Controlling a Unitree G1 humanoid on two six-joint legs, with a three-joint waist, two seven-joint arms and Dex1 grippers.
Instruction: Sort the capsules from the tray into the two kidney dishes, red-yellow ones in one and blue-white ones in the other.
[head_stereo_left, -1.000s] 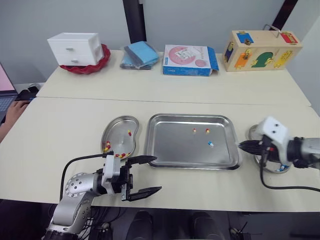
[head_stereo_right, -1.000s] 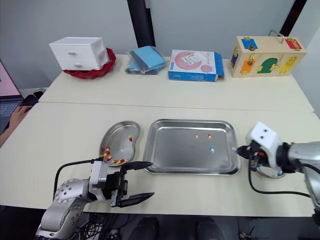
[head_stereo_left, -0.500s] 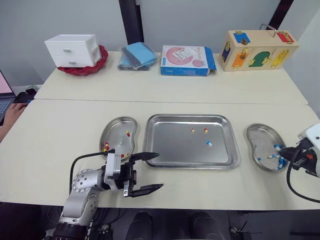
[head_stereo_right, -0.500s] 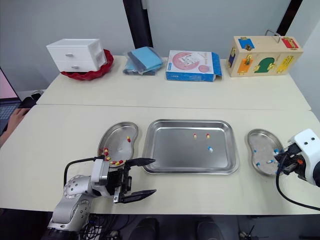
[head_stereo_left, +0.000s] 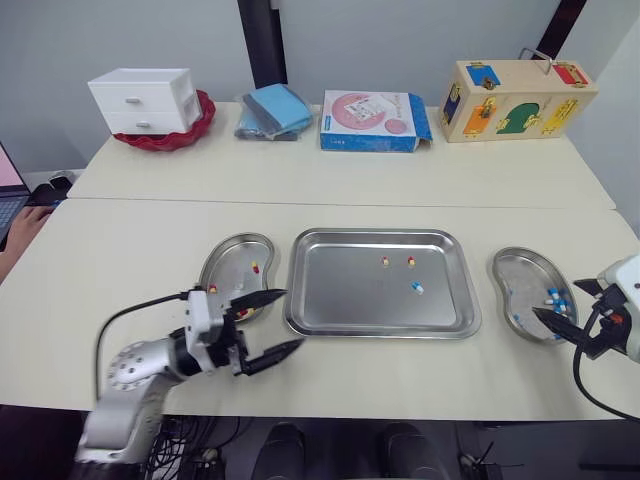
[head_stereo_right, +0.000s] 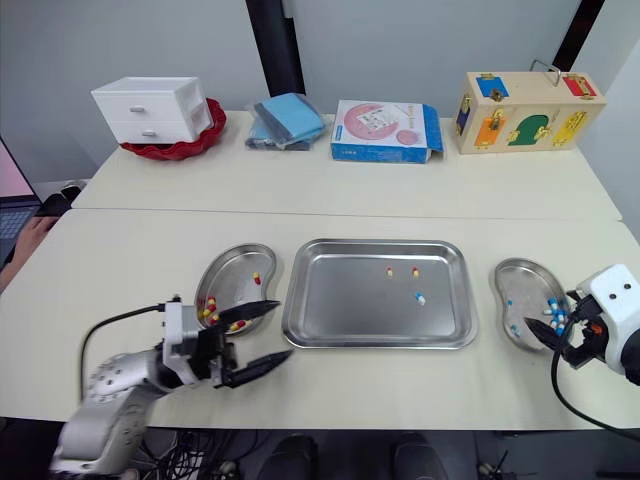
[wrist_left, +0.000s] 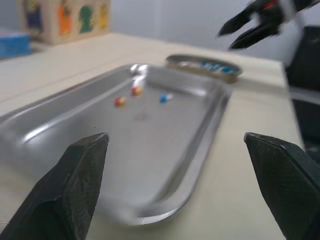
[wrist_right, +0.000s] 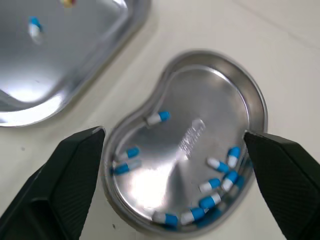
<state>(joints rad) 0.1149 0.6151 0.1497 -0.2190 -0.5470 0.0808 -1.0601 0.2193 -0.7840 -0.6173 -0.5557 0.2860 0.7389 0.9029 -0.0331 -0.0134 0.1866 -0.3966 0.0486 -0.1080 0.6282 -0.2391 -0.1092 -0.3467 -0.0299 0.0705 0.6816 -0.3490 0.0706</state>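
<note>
Though both spread, left claw (head_stereo_left: 290, 318) flanks tray (head_stereo_left: 380, 232) corner; right claw (head_stereo_left: 558, 298) overhangs dish (head_stereo_left: 497, 270) rim.

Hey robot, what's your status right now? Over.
Left end effector open, empty, beside the tray. Right end effector open, empty, at the blue-white dish. In tray: two red-yellow capsules, one blue-white capsule.

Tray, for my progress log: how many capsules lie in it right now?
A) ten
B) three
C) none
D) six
B: two red-yellow capsules and one blue-white capsule lie on the floor of the tray.
</note>
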